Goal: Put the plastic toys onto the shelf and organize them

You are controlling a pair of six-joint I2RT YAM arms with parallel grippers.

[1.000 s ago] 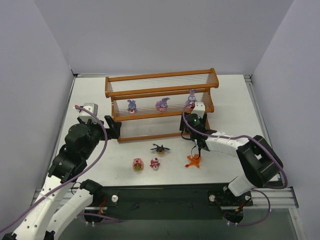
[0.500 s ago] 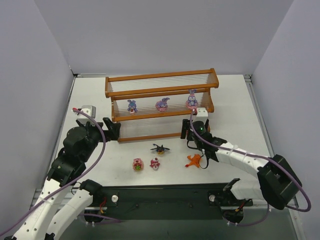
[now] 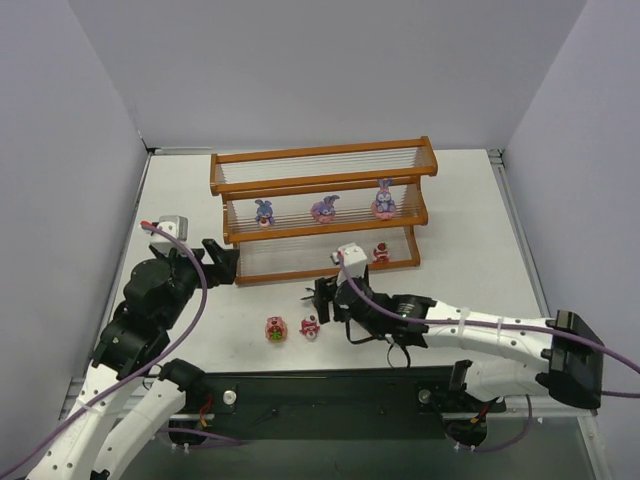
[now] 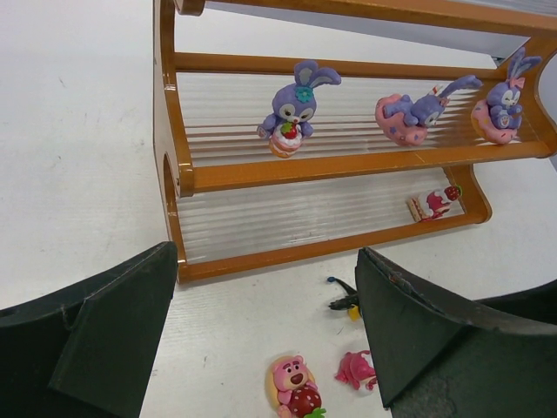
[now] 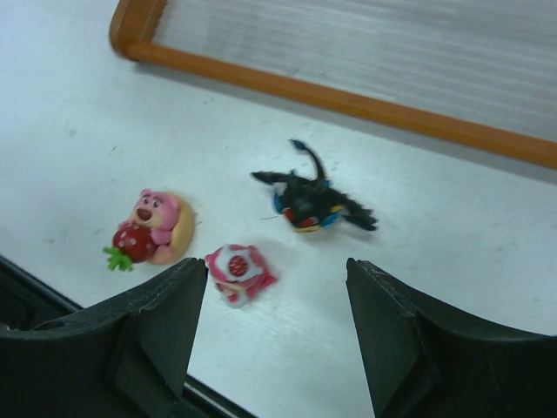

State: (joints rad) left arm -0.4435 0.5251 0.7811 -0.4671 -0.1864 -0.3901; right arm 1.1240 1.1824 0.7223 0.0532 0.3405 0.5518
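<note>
Your right gripper [image 5: 274, 270] hangs parted and empty, the black toy [image 5: 309, 202] lying just ahead of its gap (wings spread finger to finger) on the tabletop [image 5: 78, 131], near the shelf [image 5: 348, 103] front rail.

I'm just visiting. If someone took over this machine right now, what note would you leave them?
Left arm: jaws open, empty, near the left end of the orange-brown stepped shelf.
Right arm: jaws open, empty, facing the black winged plastic toy on the white table.
Done: three purple long-eared figurines on the middle tier, one small pink-red toy on the bottom tier.
Left: the black toy, the pink bear figurine, the round pink-red figurine and the orange toy, all on the table.
</note>
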